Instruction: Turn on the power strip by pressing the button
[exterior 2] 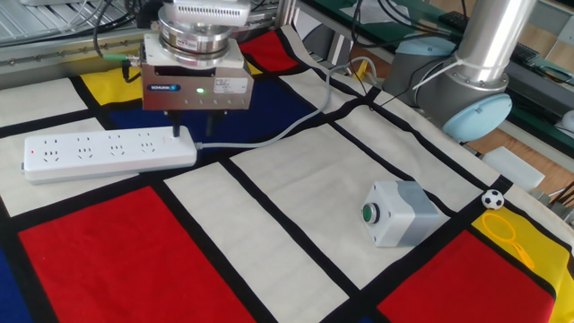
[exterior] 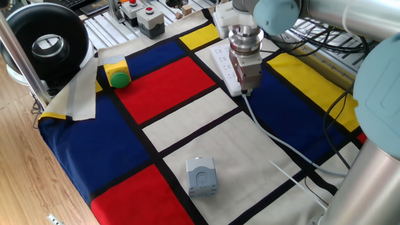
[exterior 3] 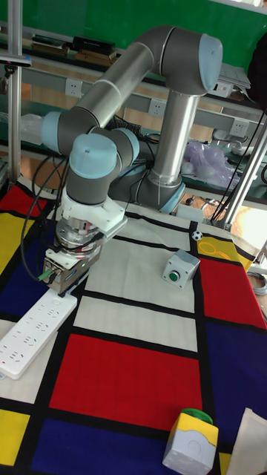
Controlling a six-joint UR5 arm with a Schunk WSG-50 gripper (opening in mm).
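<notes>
The white power strip [exterior 2: 108,151] lies flat on the coloured cloth, with its cable [exterior 2: 287,130] leaving its right end. My gripper [exterior 2: 195,128] hangs over that cable end with its two dark fingers apart, so it is open with nothing between them. The left finger [exterior 2: 177,128] is just above the strip's end, and the right finger is past it, over the cable. The button is too small and pale to make out below the finger. In one fixed view the gripper [exterior: 245,91] covers part of the strip [exterior: 222,59]. The tall fixed view shows the gripper [exterior 3: 61,288] above the strip [exterior 3: 30,334].
A grey box with a green button [exterior 2: 399,213] stands on the white patch. A yellow box with a green dome [exterior: 117,74] sits at the cloth's left edge. Boxes with red buttons [exterior: 150,19] and a black round unit [exterior: 47,40] stand beyond the cloth.
</notes>
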